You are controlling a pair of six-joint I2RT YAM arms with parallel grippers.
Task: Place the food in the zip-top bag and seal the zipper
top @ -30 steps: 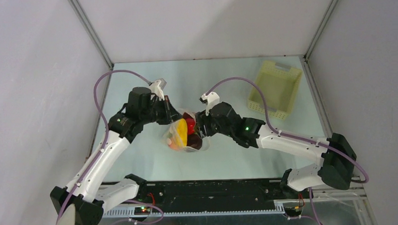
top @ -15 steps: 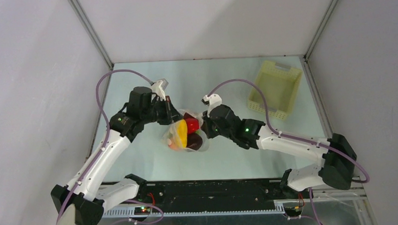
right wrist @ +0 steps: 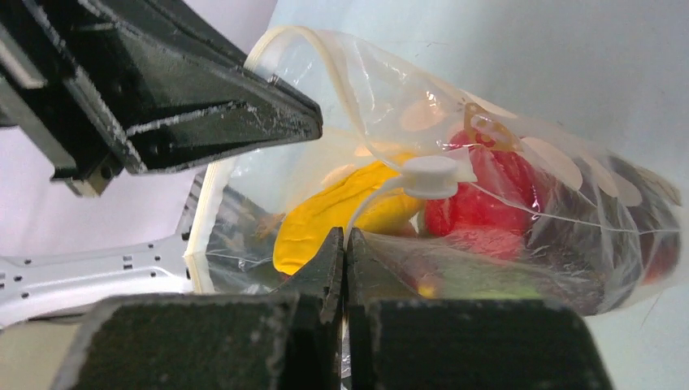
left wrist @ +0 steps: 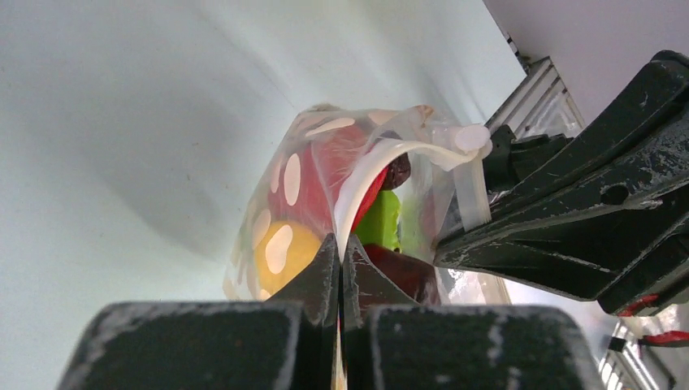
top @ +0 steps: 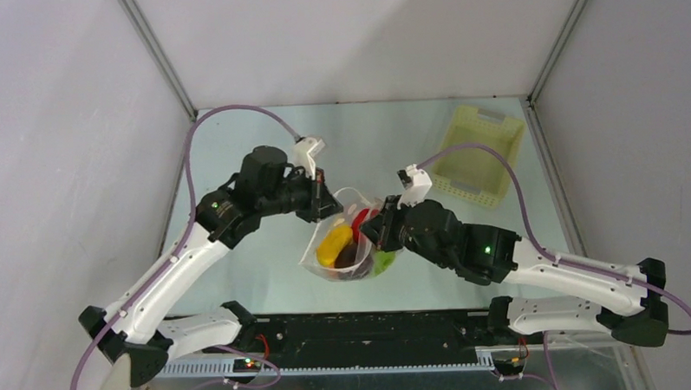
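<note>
Zip-top bag (top: 345,250): clear and crinkly, hung between the two sets of jaws over the middle of the tabletop (top: 383,133), toward its near edge (cannot tell whether its bottom touches the surface).
Food: all inside the bag, packed together; yellow piece (top: 334,246) on the left, red piece (top: 360,219) above it, dark maroon piece (top: 353,261) low in the middle, green piece (top: 383,263) at the lower right.
Zipper (right wrist: 296,36): whitish strip along the mouth, bowed into an open loop, not pressed together where seen; small white tab (right wrist: 431,174) sitting on it.
Left gripper (top: 327,202): at the bag's upper left; jaws clenched on the zipper strip, which runs straight down between the tips in the left wrist view.
Right gripper (top: 374,229): at the bag's right side, near the left one with the mouth loop between them; jaws clenched on a thin run of the zipper just below the white tab.
Basket (top: 475,156): pale yellow, perforated, at the far right of the tabletop, well apart from the bag and both arms.
</note>
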